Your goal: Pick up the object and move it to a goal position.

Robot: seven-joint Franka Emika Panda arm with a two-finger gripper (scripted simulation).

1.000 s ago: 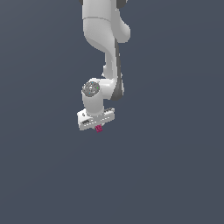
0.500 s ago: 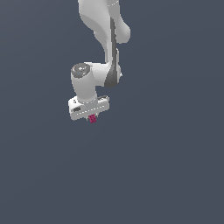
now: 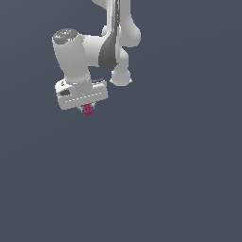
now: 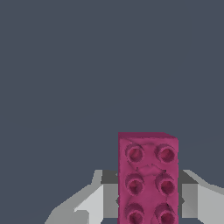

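Note:
The object is a tiny magenta-pink rectangular block (image 3: 88, 109) with round studs. It sits just under the white gripper (image 3: 88, 108) in the exterior view, in that view's upper left part. In the wrist view the block (image 4: 148, 177) stands between the two light grey fingers (image 4: 94, 202), which close on its sides. The gripper is shut on the block and holds it up off the flat dark grey surface. The fingertips are mostly hidden behind the white hand in the exterior view.
The white arm (image 3: 113, 52) comes down from the top of the exterior view. A uniform dark grey surface (image 3: 156, 179) fills the rest of both views. No goal marker shows.
The arm has carried the block up and toward the exterior view's left over the last second. The grip on the block has not changed.

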